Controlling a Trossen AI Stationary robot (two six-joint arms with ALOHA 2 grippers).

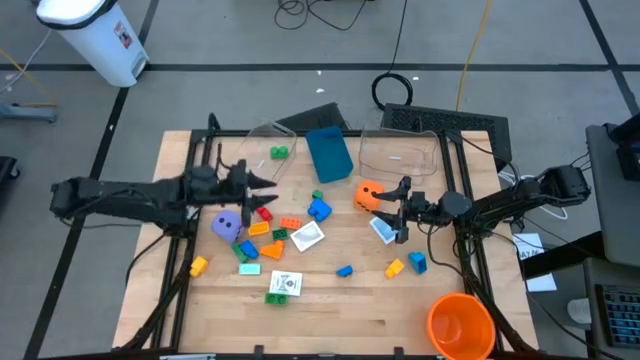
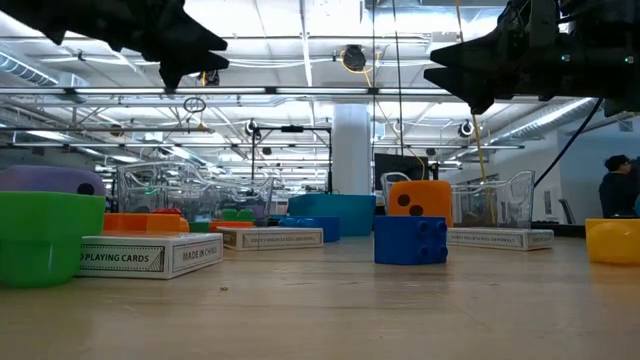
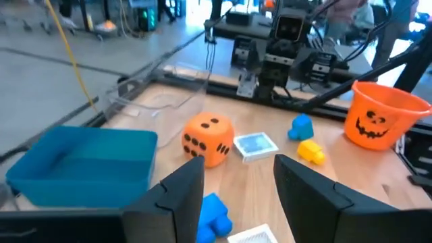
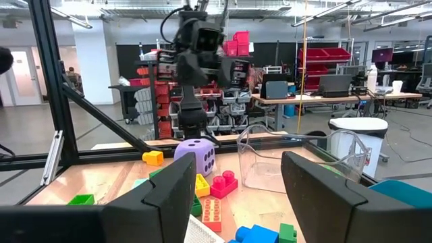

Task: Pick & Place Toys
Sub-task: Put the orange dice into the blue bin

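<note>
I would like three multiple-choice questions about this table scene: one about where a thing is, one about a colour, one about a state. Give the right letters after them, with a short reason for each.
1. Where does the orange cup stand?
A. in the table's near right corner
B. inside the blue box
C. beside the purple die

2. What colour is the die nearest the right claw?
A. purple
B. orange
C. green

3. How are the left claw's fingers?
A. shut on a red brick
B. shut on a card
C. open and empty

Answers:
1. A: the high view shows the cup by the table's bottom right corner.
2. B: the orange die lies just beside the right claw; the purple die is on the left.
3. C: the left wrist view shows a bare gap between the fingers.
</note>
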